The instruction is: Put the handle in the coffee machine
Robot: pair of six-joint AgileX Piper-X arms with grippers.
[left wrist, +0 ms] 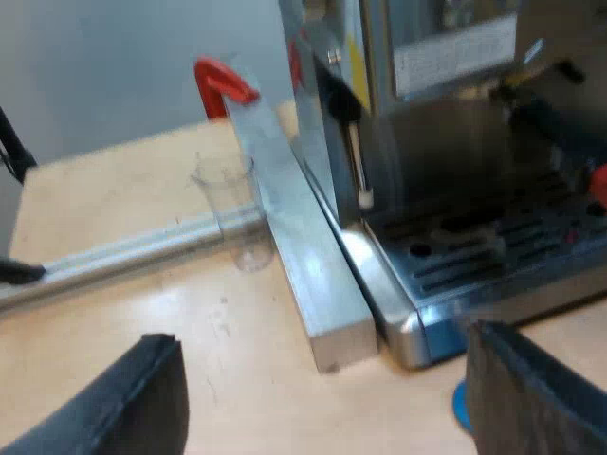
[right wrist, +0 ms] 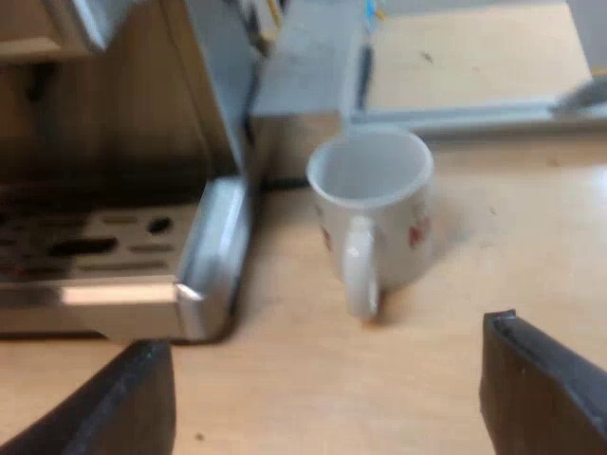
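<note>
Operator: Left gripper [left wrist: 321, 343] fingers [left wrist: 142, 406], status?

Technician: Spread wide apart with nothing between them, over the table [left wrist: 218, 332], off a front corner of the espresso machine's [left wrist: 427, 142] drip tray [left wrist: 474, 256]. A blue item [left wrist: 461, 408] lies on the table just beside that corner, partly hidden by one finger. Its type cannot be determined.

Operator: Right gripper [right wrist: 324, 341]?

Technician: Fingers apart and empty, over the table off a front corner of the machine's drip tray. A white mug [right wrist: 375, 218] stands upright near the machine's side, apart from the tray, with its handle toward the gripper.

Operator: Location of the holder?

Technician: A red handle end [left wrist: 598, 183] shows at the machine's front, above the drip tray. Neither gripper touches it. Whether it is locked in cannot be determined.

Operator: Other items near the machine?

Technician: A metal bar [left wrist: 303, 256] lies along the machine's side wall. A clear measuring glass [left wrist: 232, 213] stands upright just beside the bar, on the side away from the machine. A red clamp [left wrist: 223, 81] sits at the bar's far end.
</note>
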